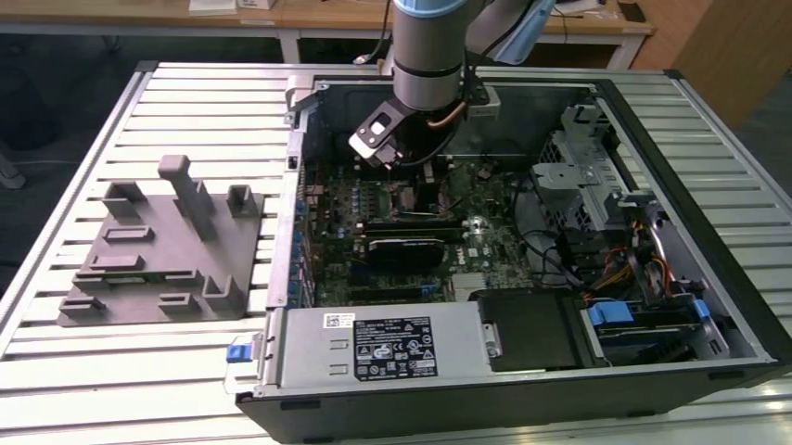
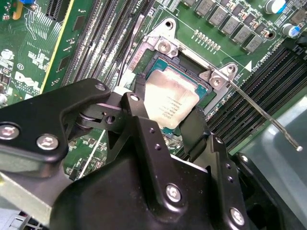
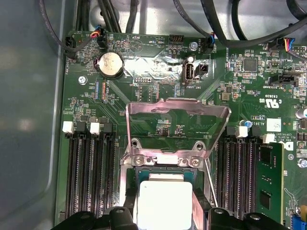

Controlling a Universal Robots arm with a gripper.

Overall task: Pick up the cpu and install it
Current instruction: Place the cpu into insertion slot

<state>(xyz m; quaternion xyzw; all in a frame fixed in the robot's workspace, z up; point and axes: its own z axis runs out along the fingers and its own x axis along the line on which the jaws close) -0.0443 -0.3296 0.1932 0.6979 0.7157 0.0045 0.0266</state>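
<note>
Reaching down into the open black and silver desktop computer case (image 1: 495, 413) lying on the slatted aluminium table (image 1: 74, 371), the grey-sleeved robot arm (image 1: 427, 46) holds its black two-fingered gripper (image 1: 402, 162) above the green motherboard (image 1: 495, 246). In both wrist views the cpu (image 2: 170, 96) (image 3: 163, 196), a small flat square chip with a silvery-grey metal top plate, sits between the black fingers (image 2: 139, 108) (image 3: 201, 211), which press against two opposite edges, so the jaws are closed on it. It lies level within the square processor socket (image 2: 158, 60); whether it is fully seated or just above the contacts I cannot tell. The silver metal load plate (image 3: 177, 117) stands hinged open, and the thin wire lever (image 2: 259, 112) is swung out beside the socket. A grey plastic fixture with upright posts (image 1: 161, 250) stands on the table at the exterior view's left, beside the case.
</note>
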